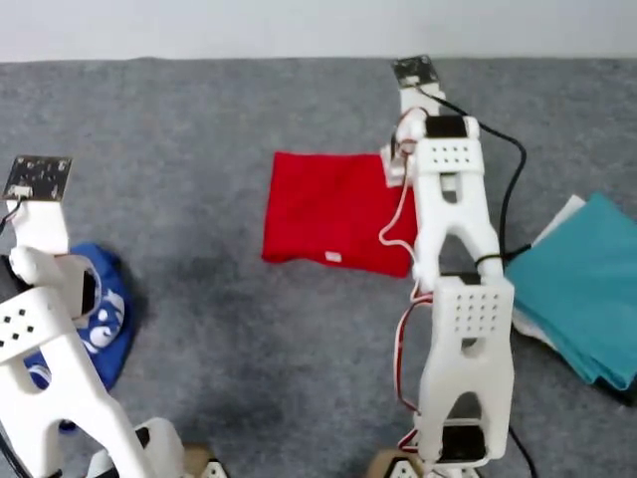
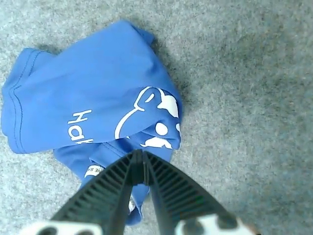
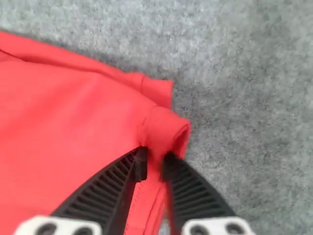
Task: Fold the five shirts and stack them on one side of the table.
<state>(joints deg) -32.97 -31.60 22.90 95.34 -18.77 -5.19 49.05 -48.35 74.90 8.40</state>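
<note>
A red shirt (image 1: 328, 209) lies folded flat in the middle of the grey table. My right gripper (image 3: 154, 164) is at its far right corner, shut on a raised pinch of red cloth (image 3: 164, 133). A blue shirt (image 2: 93, 103) with white print lies crumpled at the left edge (image 1: 105, 309). My left gripper (image 2: 140, 161) hovers over its near edge with the fingers shut; whether cloth is caught between the tips I cannot tell. Folded teal shirts (image 1: 587, 279) lie stacked at the right side.
A white garment edge (image 1: 557, 221) shows under the teal stack. The right arm (image 1: 463, 289) stretches between the red shirt and the teal stack. Bare grey felt (image 1: 199, 129) lies between the blue and red shirts and along the back.
</note>
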